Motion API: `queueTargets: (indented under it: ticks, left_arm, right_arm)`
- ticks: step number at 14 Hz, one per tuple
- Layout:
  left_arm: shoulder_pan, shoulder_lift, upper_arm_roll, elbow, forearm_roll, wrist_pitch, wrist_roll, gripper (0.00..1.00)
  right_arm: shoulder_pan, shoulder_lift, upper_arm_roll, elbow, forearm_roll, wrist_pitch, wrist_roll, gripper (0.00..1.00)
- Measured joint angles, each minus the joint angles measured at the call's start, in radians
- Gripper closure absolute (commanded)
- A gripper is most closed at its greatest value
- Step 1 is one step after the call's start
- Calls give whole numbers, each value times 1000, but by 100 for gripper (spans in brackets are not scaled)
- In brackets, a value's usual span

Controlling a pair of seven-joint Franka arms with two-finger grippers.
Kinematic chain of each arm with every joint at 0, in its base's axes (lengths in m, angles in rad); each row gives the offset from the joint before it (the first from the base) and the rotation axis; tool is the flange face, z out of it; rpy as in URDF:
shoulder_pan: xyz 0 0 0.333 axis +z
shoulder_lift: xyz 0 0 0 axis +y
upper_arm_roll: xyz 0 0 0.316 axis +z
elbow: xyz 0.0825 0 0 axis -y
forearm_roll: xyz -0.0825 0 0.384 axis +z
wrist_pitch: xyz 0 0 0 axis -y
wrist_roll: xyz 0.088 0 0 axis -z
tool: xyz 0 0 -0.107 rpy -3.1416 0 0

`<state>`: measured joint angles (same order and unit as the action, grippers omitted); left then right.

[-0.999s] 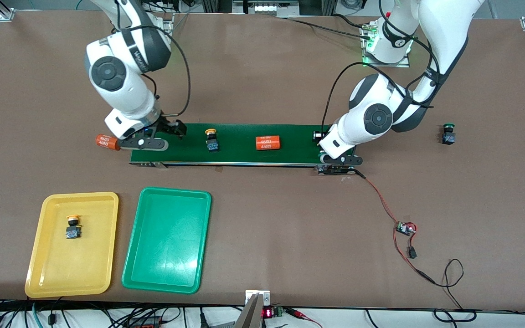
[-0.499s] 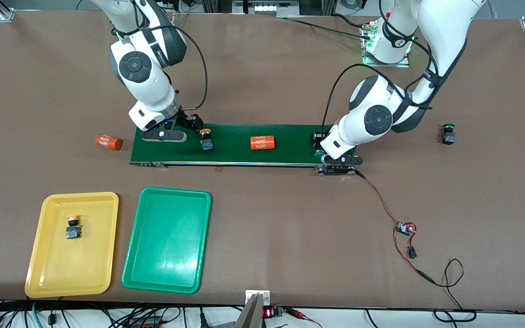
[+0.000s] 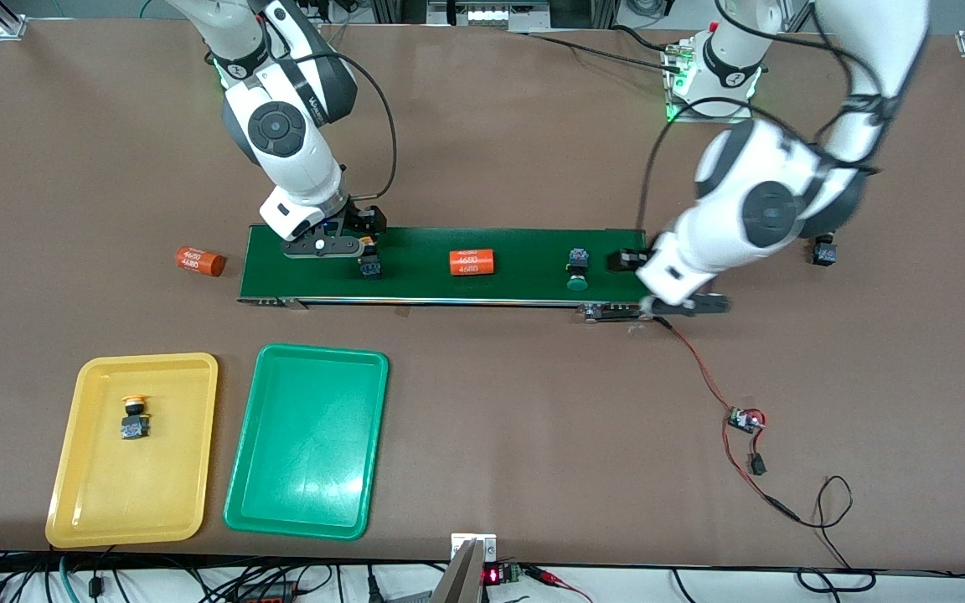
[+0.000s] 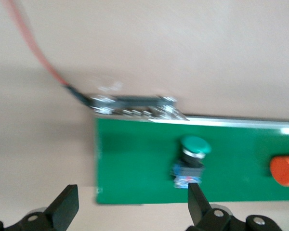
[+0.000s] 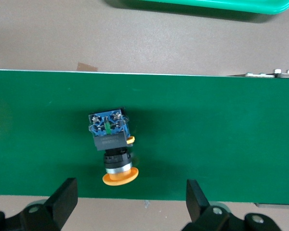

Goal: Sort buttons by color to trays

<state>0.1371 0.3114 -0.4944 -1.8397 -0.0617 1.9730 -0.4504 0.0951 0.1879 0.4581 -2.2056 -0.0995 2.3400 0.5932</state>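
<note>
A yellow-capped button (image 3: 368, 265) (image 5: 111, 139) lies on its side on the conveyor belt (image 3: 424, 280). My right gripper (image 3: 325, 247) (image 5: 130, 204) hangs open just above it, the cap near the gap between the fingers. A green-capped button (image 3: 576, 268) (image 4: 190, 161) lies on the belt near the left arm's end. My left gripper (image 3: 683, 306) (image 4: 132, 211) is open and empty off that belt end. Another yellow-capped button (image 3: 135, 417) sits in the yellow tray (image 3: 97, 494). The green tray (image 3: 307, 452) holds nothing. A second green-capped button (image 3: 823, 250) lies on the table, partly hidden by the left arm.
One orange cylinder (image 3: 472, 261) (image 4: 285, 171) lies mid-belt, another (image 3: 199, 260) on the table past the belt's right-arm end. A red wire (image 3: 700, 368) runs from the belt's motor end to a small circuit board (image 3: 746, 420).
The left gripper opened, left the green-capped button on the belt and drew back off the belt's end. The right gripper travelled along the belt to the yellow-capped button. Belt items drifted toward the right arm's end.
</note>
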Motion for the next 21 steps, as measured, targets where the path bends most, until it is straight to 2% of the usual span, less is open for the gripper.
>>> queueTargets:
  ticks: [2,5,8,10,11,13,14,17,19,21]
  left_arm:
    - [6,-28,103,16,0,-48,88,0]
    - [7,-42,282,8,1,-115,359,0]
    - [-2,-75,442,-57,1,-127,571,0]
    - [-41,-120,523,-135,39,-122,614,0]
    - [-63,-139,548,-172,104,-104,617,0]
    - [-92,-163,563,-240,221,-37,617,0]
    - [-99,-166,567,-273,256,9,616,0]
    - [-100,-130,620,-361,299,116,618,0]
    - [-96,-82,657,-374,305,173,653,0]
    - [-68,-33,674,-375,305,231,716,0]
  right_arm:
    - [0,16,-1,0,-13,18,0,0]
    - [-1,50,-3,-2,-59,57,0,0]
    - [-12,89,-20,-3,-107,98,0,0]
    - [-18,104,-38,-3,-122,112,0,6]
    - [-20,109,-43,-3,-123,118,0,10]
    - [-20,112,-45,-3,-123,125,0,17]
    - [-20,113,-45,-3,-123,127,0,22]
    - [-20,122,-49,-3,-123,135,0,51]
    - [-20,125,-50,-3,-123,136,0,79]
    - [-21,125,-58,-3,-123,137,0,99]
